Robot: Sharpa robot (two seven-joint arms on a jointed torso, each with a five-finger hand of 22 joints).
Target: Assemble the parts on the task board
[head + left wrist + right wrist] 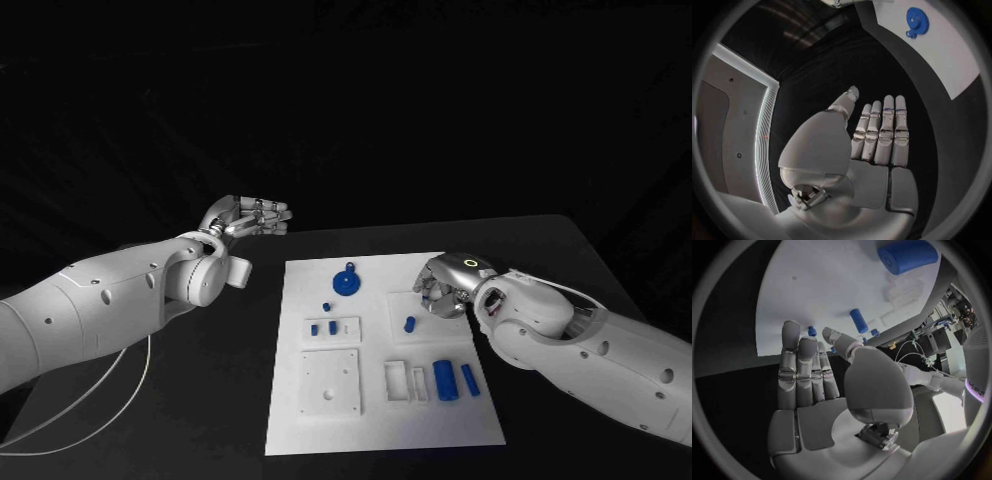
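The white task board (378,420) lies in the middle of the black table. A blue gear (346,283) sits near its far edge, also seen in the left wrist view (916,21). Two small blue pegs (323,327) stand left of centre, and a longer blue peg (410,323) lies right of centre. Two blue cylinders (453,379) lie at the right. My right hand (444,285) hovers over the board's far right edge just beyond that peg (859,320), fingers curled and holding nothing. My left hand (248,217) is raised off the board's far left corner, flat and empty (873,135).
A white square plate with holes (329,380) and small white blocks (404,380) occupy the board's near half. A white cable (87,405) loops under my left arm. Bare black table lies left of the board and beyond it.
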